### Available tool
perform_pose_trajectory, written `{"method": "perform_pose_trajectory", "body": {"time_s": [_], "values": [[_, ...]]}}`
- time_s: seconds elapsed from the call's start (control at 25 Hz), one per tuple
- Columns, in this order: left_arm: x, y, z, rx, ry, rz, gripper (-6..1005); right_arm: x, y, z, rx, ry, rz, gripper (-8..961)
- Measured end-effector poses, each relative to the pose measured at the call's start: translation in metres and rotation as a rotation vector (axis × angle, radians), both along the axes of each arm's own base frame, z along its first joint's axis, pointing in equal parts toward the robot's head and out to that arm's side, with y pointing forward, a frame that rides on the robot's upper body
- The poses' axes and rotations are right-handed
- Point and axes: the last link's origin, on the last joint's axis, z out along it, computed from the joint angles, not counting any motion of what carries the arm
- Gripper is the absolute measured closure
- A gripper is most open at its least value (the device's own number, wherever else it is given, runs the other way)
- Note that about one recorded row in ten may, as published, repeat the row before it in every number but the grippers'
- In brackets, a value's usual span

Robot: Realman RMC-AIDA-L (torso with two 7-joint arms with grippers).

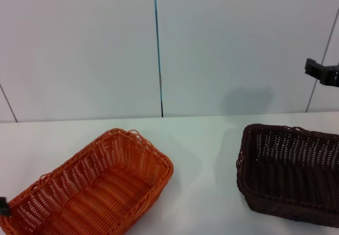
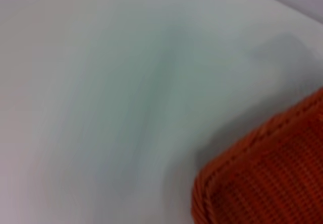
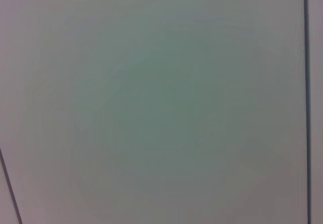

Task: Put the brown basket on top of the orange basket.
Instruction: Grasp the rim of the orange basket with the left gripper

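The orange basket sits on the white table at the front left, turned at an angle, open side up and empty. Its corner also shows in the left wrist view. The brown basket sits on the table at the right, upright and empty, partly cut off by the view's edge. A dark part of my right gripper shows high at the right edge, well above the brown basket. A small dark bit of my left gripper shows at the left edge beside the orange basket's near corner.
The white table runs between the two baskets, with a gap of bare surface. A pale panelled wall with a dark vertical seam stands behind. The right wrist view shows only the wall.
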Motion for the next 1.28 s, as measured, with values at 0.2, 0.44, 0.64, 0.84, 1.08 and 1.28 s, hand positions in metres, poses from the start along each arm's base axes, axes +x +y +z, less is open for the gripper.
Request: {"method": "perform_pose_trajectory", "body": {"time_s": [0.2, 0.44, 0.64, 0.84, 1.08, 1.28], "values": [[-0.002, 0.001, -0.021, -0.027, -0.038, 0.015, 79, 0.001, 0.001, 0.000, 0.004, -0.002, 0.006, 193], [-0.011, 0.002, -0.040, -0.029, -0.058, 0.032, 79, -0.003, -0.001, 0.006, 0.016, -0.007, 0.020, 193], [-0.019, 0.001, -0.051, -0.045, -0.068, 0.050, 79, -0.007, -0.003, 0.010, 0.024, -0.012, 0.038, 193], [-0.023, 0.000, -0.055, -0.057, -0.053, 0.060, 78, -0.009, -0.006, 0.012, 0.028, -0.013, 0.044, 193], [-0.027, 0.002, -0.066, -0.082, -0.035, 0.064, 78, -0.009, -0.006, 0.012, 0.027, -0.013, 0.045, 192], [-0.027, 0.005, -0.075, -0.079, -0.032, 0.051, 79, -0.010, -0.007, 0.012, 0.027, -0.013, 0.046, 192]]}}
